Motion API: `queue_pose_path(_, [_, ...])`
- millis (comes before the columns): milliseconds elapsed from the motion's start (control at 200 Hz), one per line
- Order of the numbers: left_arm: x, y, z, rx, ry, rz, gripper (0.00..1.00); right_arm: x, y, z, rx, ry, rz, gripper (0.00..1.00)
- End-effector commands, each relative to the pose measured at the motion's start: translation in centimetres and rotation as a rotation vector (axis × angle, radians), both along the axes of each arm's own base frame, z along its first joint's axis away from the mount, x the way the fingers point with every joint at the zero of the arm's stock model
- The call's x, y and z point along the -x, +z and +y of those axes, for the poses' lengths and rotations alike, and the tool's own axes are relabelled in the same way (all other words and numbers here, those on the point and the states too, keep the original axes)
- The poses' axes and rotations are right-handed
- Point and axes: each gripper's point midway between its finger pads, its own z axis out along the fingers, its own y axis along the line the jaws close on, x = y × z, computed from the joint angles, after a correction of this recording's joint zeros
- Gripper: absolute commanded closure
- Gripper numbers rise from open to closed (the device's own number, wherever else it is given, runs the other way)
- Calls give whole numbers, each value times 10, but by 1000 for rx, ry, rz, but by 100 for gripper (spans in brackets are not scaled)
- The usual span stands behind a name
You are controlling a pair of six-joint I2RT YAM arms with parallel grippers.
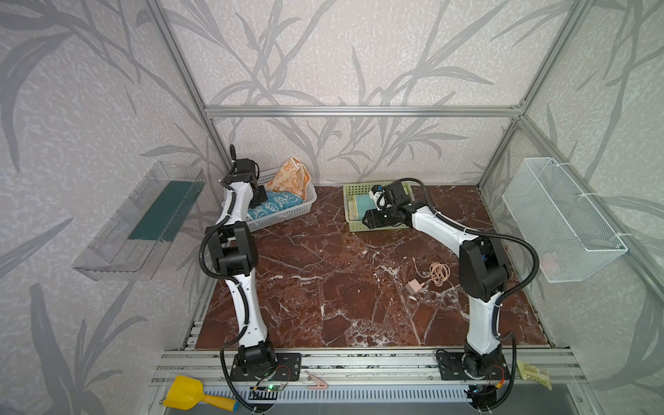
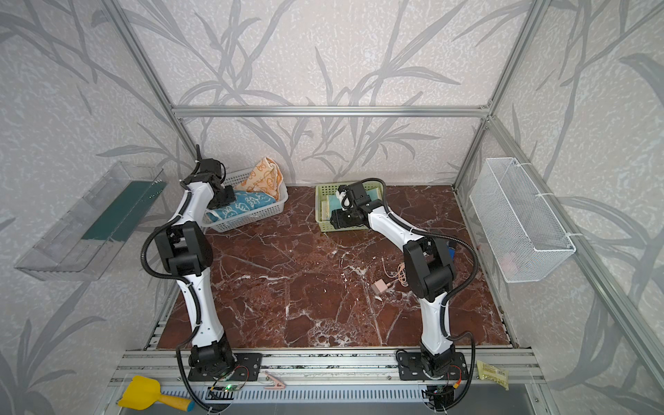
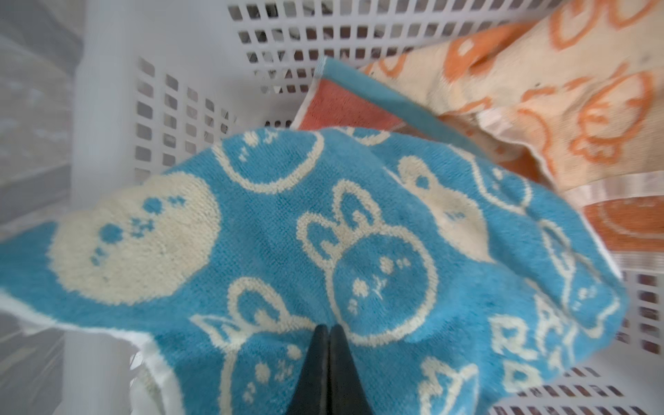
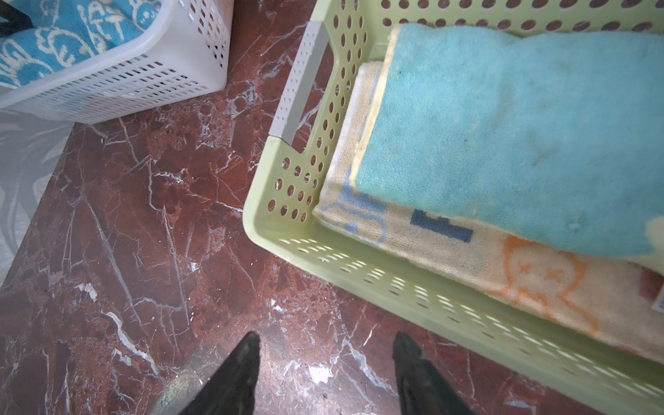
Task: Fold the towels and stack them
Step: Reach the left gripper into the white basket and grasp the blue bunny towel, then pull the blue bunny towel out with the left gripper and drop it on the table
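- The towels are sitting split between two baskets; none is lying on the worktop.
- The blue bunny towel is lying crumpled uppermost in the white basket. The orange bunny towel is standing bunched beside it, and a coral towel is showing between them. Judgement: this basket is serving as the unfolded supply.
- The left end effector is pressing its tips together against the blue cloth. Whether a pinch of terry is caught between them cannot be told. Judgement: it is attempting to take this towel out for folding.
- The turquoise towel is resting folded flat on a cream towel inside the green basket, which is acting as the finished stack.
- The right end effector is hovering with jaws apart above bare worktop just beside the green basket, holding nothing. It is probably waiting to help with the fold.
- Risk: a shallow pinch is liable to slip on lifting.
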Motion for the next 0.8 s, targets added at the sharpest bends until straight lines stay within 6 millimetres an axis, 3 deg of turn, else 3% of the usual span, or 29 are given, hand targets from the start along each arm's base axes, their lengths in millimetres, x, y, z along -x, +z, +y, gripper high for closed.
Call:
queue_pose_path(0, [-2, 72, -10, -9, -56, -156, 100, 2, 30, -4, -25, -13, -58, 41])
queue_pose_path(100, [0, 84, -11, -15, -65, -180, 100, 5, 29, -6, -31, -17, -53, 41])
queue_pose_path(255, [4, 81, -24, 48, -91, -166, 100, 9, 24, -5, -38, -17, -33, 41])
queue_pose_path(340, [5, 101, -35, 71, -114, -209, 100, 10, 26, -2, -51, -11, -27, 41])
queue_pose_path(490, [10, 184, -55, 47, -172, -393, 100, 13, 37, 2, -61, 0, -40, 41])
queue_pose_path(640, [33, 273, -84, 12, -245, -566, 100, 24, 48, 5, -71, 11, -55, 41])
queue_pose_path(795, [67, 328, -120, 12, -326, -649, 100, 42, 53, 9, -82, 23, -48, 41])
